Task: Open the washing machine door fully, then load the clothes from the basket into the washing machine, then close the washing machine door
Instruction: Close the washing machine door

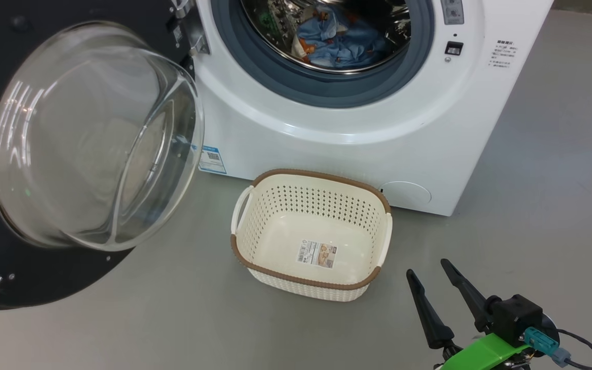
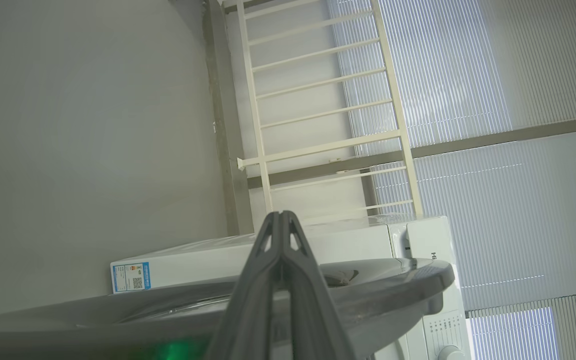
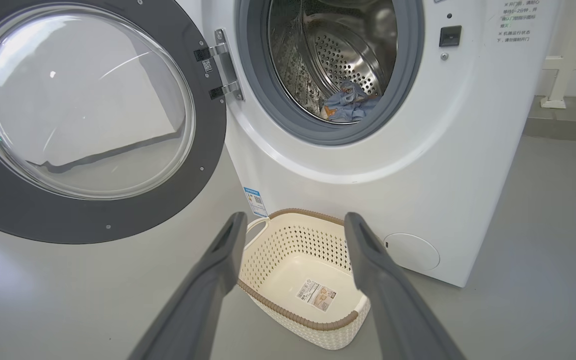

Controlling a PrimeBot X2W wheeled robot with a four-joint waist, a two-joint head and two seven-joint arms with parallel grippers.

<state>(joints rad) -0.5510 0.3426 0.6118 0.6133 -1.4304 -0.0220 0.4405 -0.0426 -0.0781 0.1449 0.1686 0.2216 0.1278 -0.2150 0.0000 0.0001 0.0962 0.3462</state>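
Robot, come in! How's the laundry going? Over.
Right hand open, left hand shut, both empty. Clothes in drum, basket empty, door wide open. Nothing seen blocking the door.

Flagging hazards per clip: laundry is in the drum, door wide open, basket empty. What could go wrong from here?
The clothes lie low near the front of the drum, so a fold may catch in the door when it shuts. The left gripper, shut, sits by the door's edge; a push from there could slip off.
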